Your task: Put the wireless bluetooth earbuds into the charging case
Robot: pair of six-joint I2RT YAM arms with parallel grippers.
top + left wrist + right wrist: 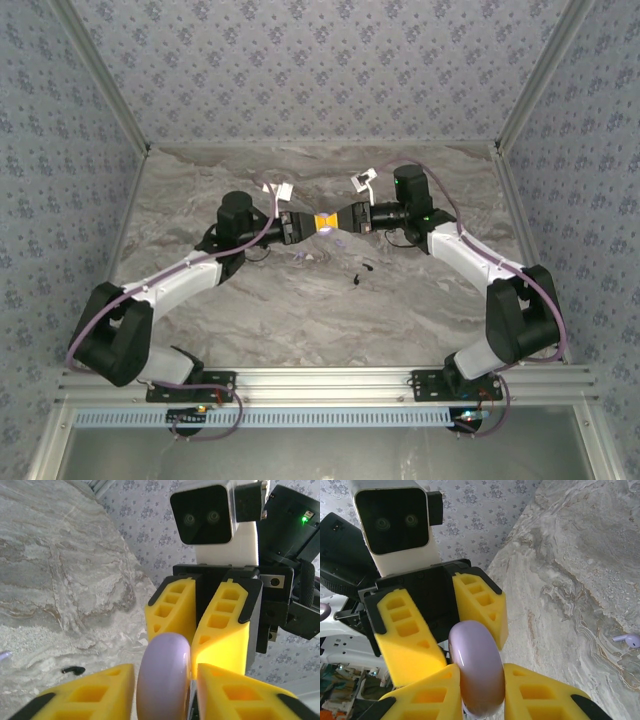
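The charging case (163, 677) is a lavender rounded shell held in the air over the middle of the table, between both grippers, which meet tip to tip. My right gripper (481, 682) is shut on the charging case (475, 655), both yellow pads flush against it. My left gripper (166, 685) straddles the case from the other side, with a thin gap showing at its right pad. In the top view the two grippers join at the yellow fingers (328, 222). Two tiny black earbuds (368, 265) (354, 278) lie on the table just in front. One earbud (73, 670) shows below the left gripper.
A small lavender stemmed piece (627, 640) lies on the marble table (250, 310), left of the black pieces (298, 257). Patterned walls close in the back and both sides. The aluminium rail (320, 382) with both arm bases runs along the near edge.
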